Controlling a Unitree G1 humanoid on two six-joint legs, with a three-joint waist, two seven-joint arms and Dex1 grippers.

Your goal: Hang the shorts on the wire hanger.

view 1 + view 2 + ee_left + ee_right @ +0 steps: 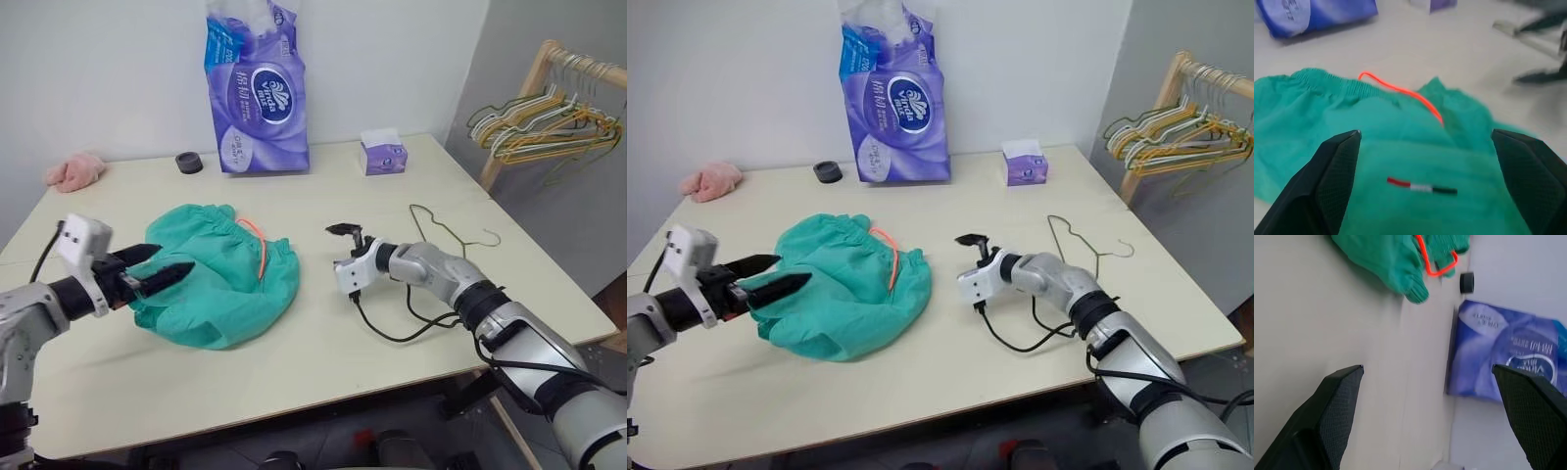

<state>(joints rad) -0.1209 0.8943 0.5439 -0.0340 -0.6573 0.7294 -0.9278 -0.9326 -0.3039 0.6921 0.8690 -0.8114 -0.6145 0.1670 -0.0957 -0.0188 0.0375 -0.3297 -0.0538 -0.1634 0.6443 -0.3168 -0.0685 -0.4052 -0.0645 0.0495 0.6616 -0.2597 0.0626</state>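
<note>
The shorts (217, 274) lie in a soft heap at the middle left of the head picture, on the pale table (323, 186). They are teal-green, with a bunched stretchy top edge and an orange-pink string (261, 247) curling out near the right side. In the left wrist view a small red, white and black tag (1421, 186) shows on the cloth.

The wire hanger (453, 232) lies flat on the table at the middle right, thin and grey, well apart from the shorts.

The left gripper (160, 270) hangs at the left edge of the shorts, its two black fingers spread apart and holding nothing. The right gripper (345, 235) is in the middle, between the shorts and the hanger, also spread apart and empty.

The step now looks like grabbing the shorts. To do it well, the left gripper should pinch the bunched top edge, not the string, so the cloth lifts in one piece. The right one could take the hanger by its hook.

Far back stand a purple tissue pack (257, 93) and a small tissue box (382, 155).
</note>
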